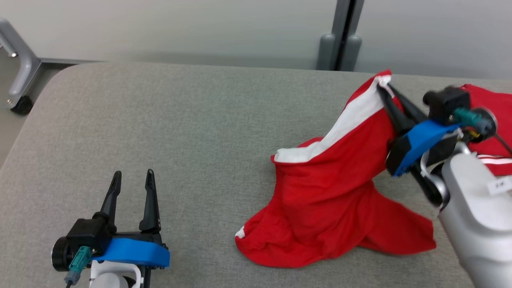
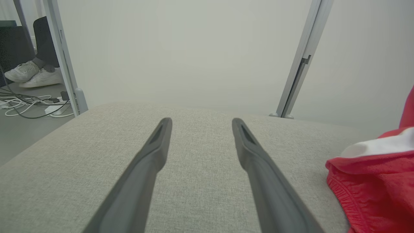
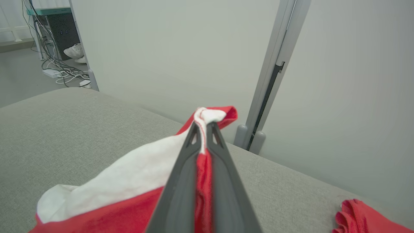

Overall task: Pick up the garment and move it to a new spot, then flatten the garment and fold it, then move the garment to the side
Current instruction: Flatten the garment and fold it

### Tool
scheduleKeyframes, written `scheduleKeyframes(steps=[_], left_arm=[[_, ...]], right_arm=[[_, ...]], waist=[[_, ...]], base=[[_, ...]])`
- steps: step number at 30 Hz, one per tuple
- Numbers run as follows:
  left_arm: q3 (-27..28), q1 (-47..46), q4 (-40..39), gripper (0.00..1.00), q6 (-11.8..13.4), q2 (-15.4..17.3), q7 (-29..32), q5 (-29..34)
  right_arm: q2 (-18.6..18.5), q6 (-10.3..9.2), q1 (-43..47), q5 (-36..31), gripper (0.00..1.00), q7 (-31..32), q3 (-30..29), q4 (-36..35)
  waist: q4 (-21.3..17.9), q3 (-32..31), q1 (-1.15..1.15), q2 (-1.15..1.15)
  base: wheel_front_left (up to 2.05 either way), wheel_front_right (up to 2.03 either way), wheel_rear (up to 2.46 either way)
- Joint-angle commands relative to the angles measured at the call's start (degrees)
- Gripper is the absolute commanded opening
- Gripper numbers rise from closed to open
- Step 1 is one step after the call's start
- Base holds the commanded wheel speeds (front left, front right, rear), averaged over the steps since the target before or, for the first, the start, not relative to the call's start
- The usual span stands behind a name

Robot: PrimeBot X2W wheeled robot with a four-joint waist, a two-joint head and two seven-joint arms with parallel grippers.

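So the garment (image 1: 332, 192) looks like a pair of red shorts in thin jersey-type fabric. It has a wide white band (image 1: 352, 120) along the top edge and a bit of white trim at the lower left corner. It's on the right half of the grey padded bench (image 1: 180, 120), sort of tented. One end of the white band is held up off the surface, and the rest drapes down into a crumpled heap resting on the bench.

The right pincer (image 1: 383, 86) is what's got it. Its jaws are squeezed fully together on that corner of the band, and in the right wrist view a little knot of white and red cloth pokes out past the tips. The left pincer (image 1: 133, 176) sits at the lower left, well apart from the garment, jaws spread wide with nothing in them.

Handling-wise I'd guess it's super light and floppy with zero stiffness, so it'll sag and bunch wherever it isn't held. With a one-corner grip it hangs like a twisted cone, which is no good for flattening. My take is that the left pincer should grab the other end of the white band. That hem looks thicker and less likely to slip than a single layer, and then it can be stretched between the two.

There's also another red cloth (image 1: 496, 104) behind the right arm, and I can't tell if it's a separate item.
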Motion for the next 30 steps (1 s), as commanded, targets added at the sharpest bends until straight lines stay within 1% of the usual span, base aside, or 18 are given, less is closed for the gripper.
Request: scheduleKeyframes(steps=[1, 6, 12, 16, 17, 18, 19, 22, 25, 30], left_arm=[[-0.14, -0.9, 0.02, 1.0, -0.13, -0.06, -0.25, -0.33], [-1.59, -2.85, 0.41, 1.0, -0.13, -0.12, -0.25, -1.03], [-2.91, -4.97, 0.38, 1.0, -0.13, -0.16, -0.25, -1.97], [-2.91, -5.83, 0.53, 1.0, -0.13, -0.17, -0.25, -2.29], [-2.87, -5.96, 0.58, 1.0, -0.13, -0.18, -0.25, -2.34], [-2.87, -6.09, 0.61, 1.0, -0.13, -0.19, -0.25, -2.39], [-2.84, -6.21, 0.64, 1.0, -0.12, -0.19, -0.25, -2.5], [-2.65, -6.19, 0.75, 1.0, -0.13, -0.18, -0.25, -2.34], [-2.05, -5.94, 0.73, 1.0, -0.12, -0.18, -0.25, -1.86], [-0.15, -4.27, 0.44, 1.0, -0.12, 0.28, -0.25, -0.82]], right_arm=[[-0.4, 0.0, -2.06, -0.25, 0.0, 0.12, -0.41, 1.2], [-1.47, 0.0, -9.83, -1.49, 0.0, 0.64, -0.88, 9.8], [-1.16, 0.0, -18.55, -1.54, 0.0, -0.57, -1.4, 21.69], [-0.17, 0.0, -21.78, -2.34, 0.0, -2.36, -1.23, 29.03], [0.05, 0.0, -22.27, -2.45, 0.06, -2.87, -1.27, 30.63], [0.31, 0.0, -22.73, -2.48, 0.74, -3.43, -1.24, 32.02], [0.55, 0.0, -23.15, -2.43, 1.0, -4.13, -1.11, 33.24], [1.0, 0.0, -23.56, -2.3, 1.0, -6.8, -0.31, 35.78], [1.0, 0.0, -23.04, -1.85, 1.0, -9.44, 0.1, 36.88], [1.13, 0.0, -19.88, -0.71, 1.0, -11.8, 0.41, 35.13]], waist=[[1.29, 1.29, 0.0, 0.0], [3.86, 3.78, 0.0, 0.0], [6.24, 6.44, 0.0, 0.0], [6.82, 7.34, 0.0, 0.0], [6.84, 7.44, 0.0, 0.0], [6.82, 7.54, 0.0, 0.0], [6.78, 7.61, 0.0, 0.0], [6.13, 7.5, 0.0, 0.0], [4.97, 6.77, 0.0, 0.0], [2.07, 4.51, 0.0, 0.0]], base=[[0.0, 0.0, 0.0], [0.0, 0.0, 0.0], [0.0, 0.0, 0.0], [0.0, 0.0, 0.0], [0.0, 0.0, 0.0], [0.0, 0.0, 0.0], [0.0, 0.0, 0.0], [0.0, 0.0, 0.0], [0.0, 0.0, 0.0], [0.0, 0.0, 0.0]])
